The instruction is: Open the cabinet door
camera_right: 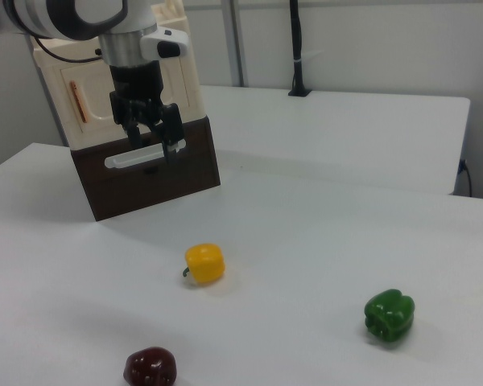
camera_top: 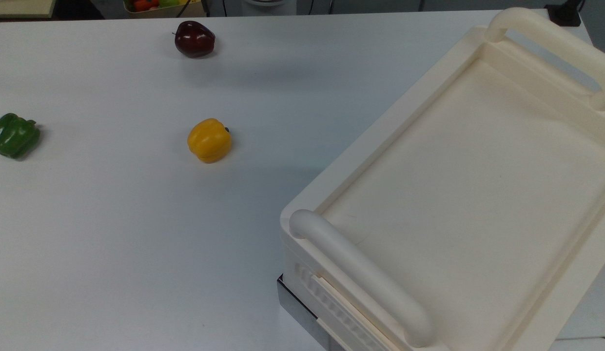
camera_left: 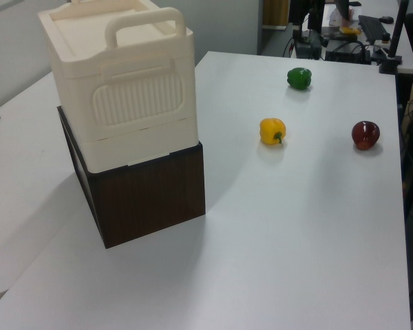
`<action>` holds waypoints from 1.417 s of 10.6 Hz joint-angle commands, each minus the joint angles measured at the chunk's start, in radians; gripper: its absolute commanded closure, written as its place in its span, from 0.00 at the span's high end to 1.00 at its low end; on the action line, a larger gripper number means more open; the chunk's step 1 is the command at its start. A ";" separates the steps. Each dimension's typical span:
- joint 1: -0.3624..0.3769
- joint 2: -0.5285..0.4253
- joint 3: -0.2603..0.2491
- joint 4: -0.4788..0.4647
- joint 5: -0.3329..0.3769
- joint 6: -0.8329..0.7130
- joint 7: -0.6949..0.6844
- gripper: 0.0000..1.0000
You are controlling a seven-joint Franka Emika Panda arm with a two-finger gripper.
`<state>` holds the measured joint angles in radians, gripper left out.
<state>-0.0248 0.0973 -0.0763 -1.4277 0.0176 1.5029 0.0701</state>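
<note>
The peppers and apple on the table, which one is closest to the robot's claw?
The yellow pepper. It sits nearest the gripper; the green pepper and dark red apple lie farther off.

Bright, even overhead light w/ soft shadows beside the yellow pepper [camera_top: 209, 140]; mild glare on white table [camera_top: 112, 243].

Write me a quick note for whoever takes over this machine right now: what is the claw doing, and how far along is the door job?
Gripper: open, holding nothing, hanging in front of the cabinet, high over the table and well short of the white bar on the brown box.
Cabinet door: the dark brown front with the white bar, looks shut.
Done: nothing yet, as far as it shows.
Left: approach the cabinet's front, take hold of the door and open it.
</note>
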 commanded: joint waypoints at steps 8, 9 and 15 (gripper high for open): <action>-0.015 -0.033 -0.003 -0.028 -0.013 -0.036 -0.036 1.00; -0.018 -0.033 -0.003 -0.028 -0.008 -0.036 -0.036 1.00; -0.065 -0.033 -0.003 -0.027 0.096 -0.033 -0.133 1.00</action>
<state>-0.0555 0.0944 -0.0785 -1.4277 0.0377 1.4836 0.0034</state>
